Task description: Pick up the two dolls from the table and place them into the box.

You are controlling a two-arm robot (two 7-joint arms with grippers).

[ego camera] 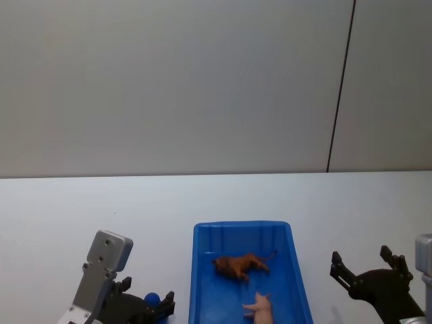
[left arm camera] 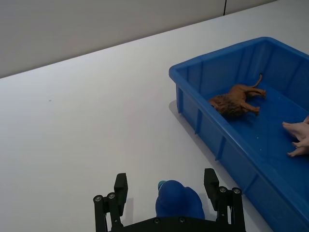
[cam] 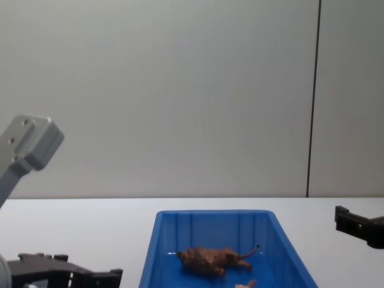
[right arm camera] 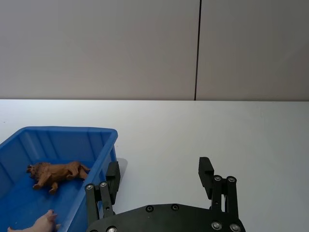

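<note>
The blue box (ego camera: 202, 270) stands on the white table (ego camera: 81, 209) in front of me. A brown furry doll (ego camera: 241, 265) lies on its side inside the box, and a pale pink doll (ego camera: 260, 307) lies nearer me in it. Both also show in the left wrist view, the brown doll (left arm camera: 236, 100) and the pink doll (left arm camera: 299, 137). A dark-blue rounded doll (left arm camera: 176, 202) sits on the table left of the box. My left gripper (left arm camera: 165, 182) is open, with one finger on each side of that doll. My right gripper (ego camera: 361, 256) hovers open to the right of the box, holding nothing.
Bare white tabletop stretches to the left (left arm camera: 72, 121) and to the right (right arm camera: 241, 130) of the box. A grey wall (ego camera: 202, 81) with a dark vertical seam rises behind the table's far edge.
</note>
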